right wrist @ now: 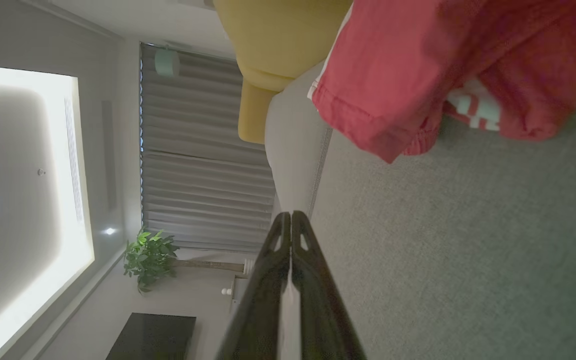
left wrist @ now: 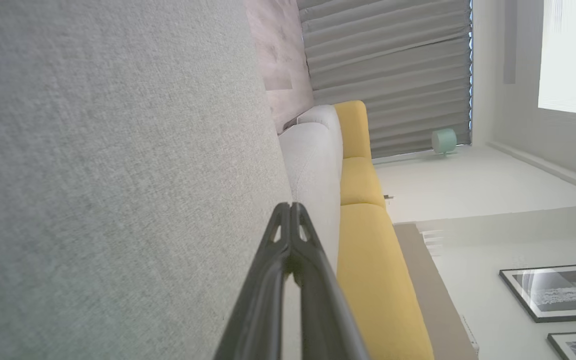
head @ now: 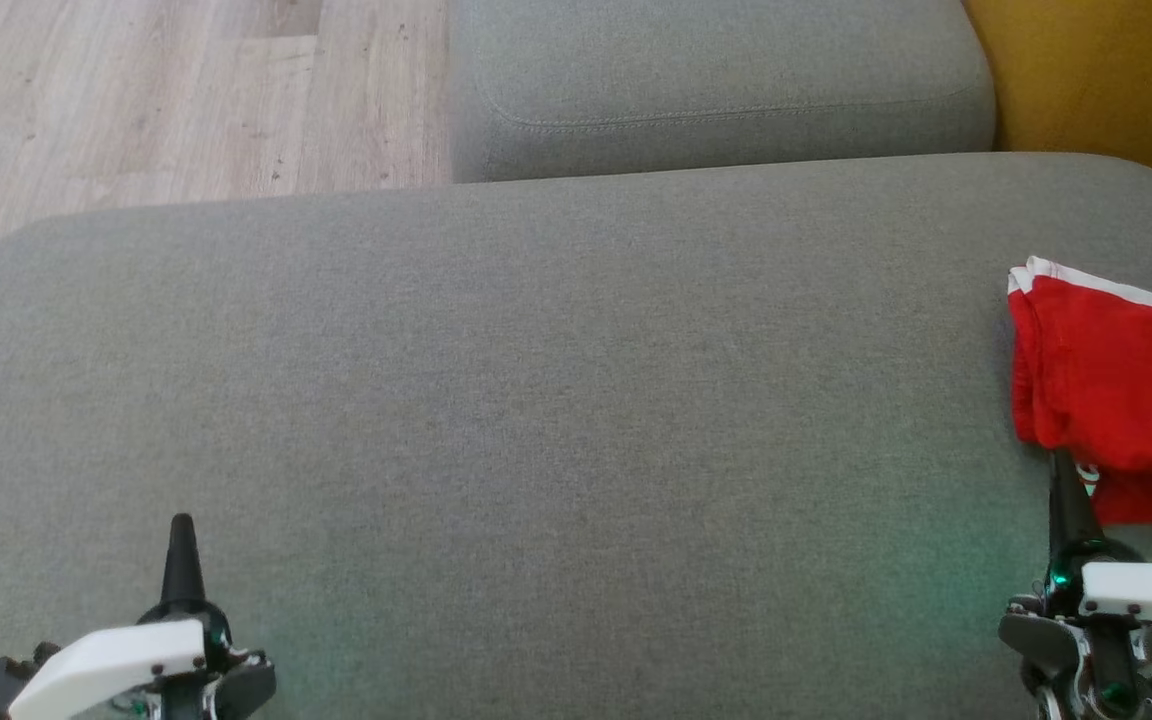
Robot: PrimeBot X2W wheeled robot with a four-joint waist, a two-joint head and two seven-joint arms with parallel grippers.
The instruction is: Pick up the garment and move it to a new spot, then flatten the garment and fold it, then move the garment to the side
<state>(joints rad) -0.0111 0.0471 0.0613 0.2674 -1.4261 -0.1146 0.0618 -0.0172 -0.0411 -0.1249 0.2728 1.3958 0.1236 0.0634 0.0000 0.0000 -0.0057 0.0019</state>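
The garment [head: 1116, 390] is a red cloth with white trim, lying bunched at the right edge of the grey sofa seat [head: 556, 420]. In the right wrist view the garment [right wrist: 418, 65] fills the upper right, with a white label patch showing in its folds. My right gripper [head: 1061, 465] is shut and empty, its tip just at the garment's near edge; in the right wrist view its fingers [right wrist: 290, 220] meet with nothing between them. My left gripper [head: 181, 525] is shut and empty at the lower left, far from the garment, and its fingers [left wrist: 290, 210] are pressed together.
A second grey cushion [head: 716, 80] stands behind the seat, with wooden floor [head: 136, 100] at the upper left and a yellow sofa [head: 1106, 70] at the upper right. The broad middle of the seat is bare fabric.
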